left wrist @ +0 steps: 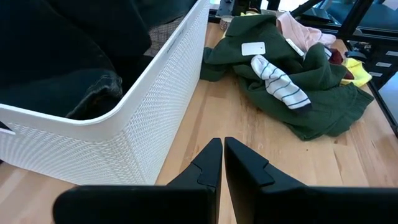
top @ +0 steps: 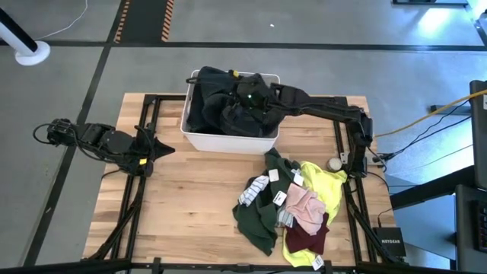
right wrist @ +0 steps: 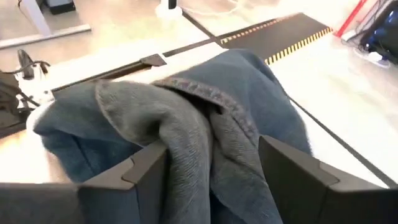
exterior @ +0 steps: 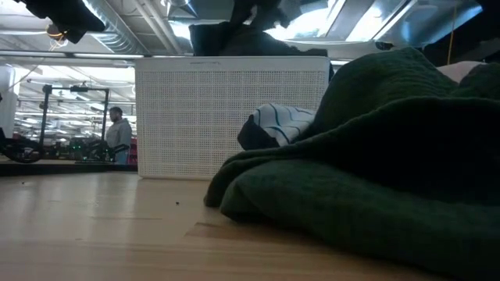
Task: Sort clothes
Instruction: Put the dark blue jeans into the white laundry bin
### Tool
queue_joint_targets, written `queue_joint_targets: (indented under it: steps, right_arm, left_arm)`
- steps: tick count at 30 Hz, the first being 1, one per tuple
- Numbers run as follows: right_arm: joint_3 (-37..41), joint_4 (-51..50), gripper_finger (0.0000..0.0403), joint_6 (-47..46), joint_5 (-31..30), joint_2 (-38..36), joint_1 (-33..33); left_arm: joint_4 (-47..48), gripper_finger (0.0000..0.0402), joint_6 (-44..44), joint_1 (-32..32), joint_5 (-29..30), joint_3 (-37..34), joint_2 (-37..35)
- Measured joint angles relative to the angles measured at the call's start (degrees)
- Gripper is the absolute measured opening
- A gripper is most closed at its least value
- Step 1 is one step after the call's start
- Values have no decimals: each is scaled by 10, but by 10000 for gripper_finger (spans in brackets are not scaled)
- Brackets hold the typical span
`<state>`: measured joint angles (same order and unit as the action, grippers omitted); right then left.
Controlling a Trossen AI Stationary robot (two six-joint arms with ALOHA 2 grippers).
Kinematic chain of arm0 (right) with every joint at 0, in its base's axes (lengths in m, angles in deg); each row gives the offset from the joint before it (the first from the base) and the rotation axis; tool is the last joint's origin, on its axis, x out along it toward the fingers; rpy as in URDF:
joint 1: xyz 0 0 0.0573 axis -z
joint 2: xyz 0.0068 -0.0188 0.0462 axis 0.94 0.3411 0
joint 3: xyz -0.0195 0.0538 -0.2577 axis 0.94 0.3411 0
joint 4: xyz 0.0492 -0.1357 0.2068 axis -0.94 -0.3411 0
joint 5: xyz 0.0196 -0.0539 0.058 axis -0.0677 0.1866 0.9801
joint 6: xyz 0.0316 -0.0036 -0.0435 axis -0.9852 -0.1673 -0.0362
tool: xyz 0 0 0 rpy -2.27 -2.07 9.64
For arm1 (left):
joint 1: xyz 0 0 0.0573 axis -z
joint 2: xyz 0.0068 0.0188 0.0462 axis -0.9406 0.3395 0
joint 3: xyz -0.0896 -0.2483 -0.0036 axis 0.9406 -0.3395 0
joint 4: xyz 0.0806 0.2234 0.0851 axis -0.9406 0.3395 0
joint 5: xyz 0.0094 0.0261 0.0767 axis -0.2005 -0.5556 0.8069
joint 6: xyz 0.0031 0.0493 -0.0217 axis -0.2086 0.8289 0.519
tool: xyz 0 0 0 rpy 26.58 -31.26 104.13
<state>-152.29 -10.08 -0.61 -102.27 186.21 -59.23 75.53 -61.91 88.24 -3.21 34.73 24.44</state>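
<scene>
A dark garment [right wrist: 205, 130] is being dropped into the white bin [top: 228, 139], so the step in hand looks like the letting-go part of sorting. The right gripper [top: 245, 97] is reached out over the bin, and in the right wrist view its fingers [right wrist: 140, 168] are seen spread wide apart, with the dark cloth lying between them and not squeezed. The cloth is draped over dark clothes already piled in the bin, and part of it hangs over the far rim. The left gripper [left wrist: 222, 163] is parked high near the table's left side, beside the bin, and its fingers are pressed together with nothing in them. The rest of the clothes are left in a heap on the wooden table [top: 183, 205] near the right front: a dark green garment [top: 255, 213], a neon yellow one [top: 327, 183], a pale pink one [top: 306, 207] and a maroon one [top: 308, 240]. Next, the right gripper should probably be lifted clear of the cloth and then brought over to the heap, so another piece can be picked.
</scene>
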Motion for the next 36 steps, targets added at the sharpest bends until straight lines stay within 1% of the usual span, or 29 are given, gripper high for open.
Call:
queue_joint_targets:
  steps: [6,8,11,14,20,24,31,36]
  right_arm:
    - [-40,-2,241,-11,0,0,0]
    - [-41,1,241,-11,-4,0,0]
    - [-39,-4,241,-12,-24,2,0]
    - [-22,1,241,-20,-31,10,1]
    - [22,8,241,-25,-31,57,4]
    - [36,9,241,-62,-28,92,13]
    - [37,18,241,-97,10,148,20]
    - [38,13,241,-105,19,165,20]
  left_arm:
    - [0,13,0,0,0,0,0]
    - [0,13,0,0,0,0,0]
    - [0,13,0,0,0,0,0]
    - [1,13,0,0,0,0,0]
    - [0,13,0,0,0,0,0]
    - [0,13,0,0,0,0,0]
    - [1,13,0,0,0,0,0]
    - [1,13,0,0,0,0,0]
